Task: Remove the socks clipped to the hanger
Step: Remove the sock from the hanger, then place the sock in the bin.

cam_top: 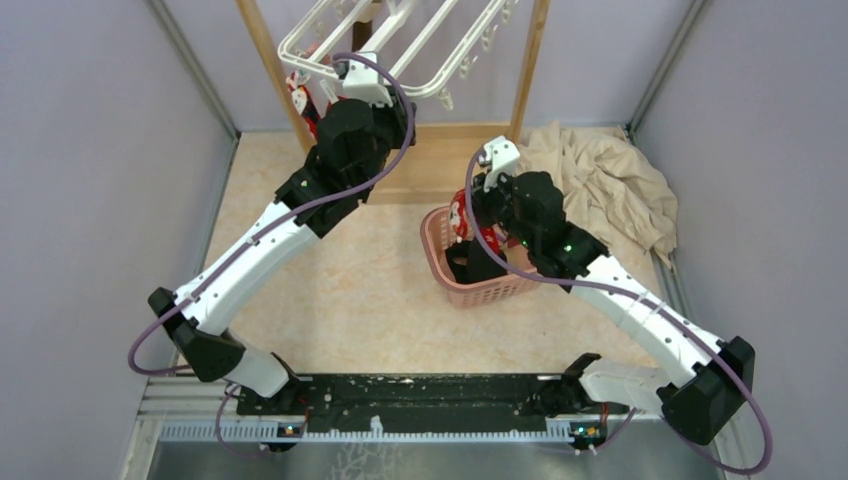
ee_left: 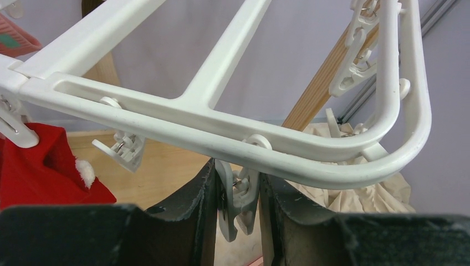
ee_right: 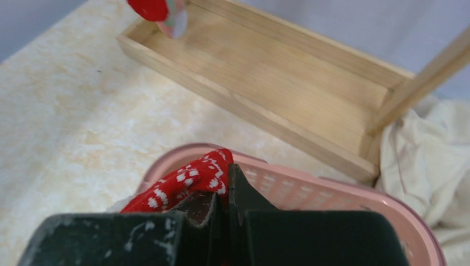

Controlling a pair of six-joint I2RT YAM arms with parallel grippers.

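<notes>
Trouble is most likely to be met at the hanger (cam_top: 400, 45), seen at 12 o'clock in the overhead view, hung within a wooden frame (cam_top: 262, 55). The left gripper (ee_left: 236, 188) is set at its near bar, and its fingers (ee_left: 188, 221) are pressed close against both sides of 1 clip (ee_left: 239, 208) in which no sock is seen; if that clip is dragged sideways, the whole rack could be tilted or unhooked. A red sock with a white tuft (ee_left: 39, 166) is held by a second clip (ee_left: 14, 126) at 9 o'clock in the left wrist view, so the task is judged unfinished. The right gripper (ee_right: 226, 185) is poised over the pink basket (ee_right: 332, 185), near the middle of the table (cam_top: 340, 290), with its fingers clamped together on a red sock with white pattern (ee_right: 183, 185). Should the fabric cling to the pads on release, it could be carried back out or left draped on the rim.
</notes>
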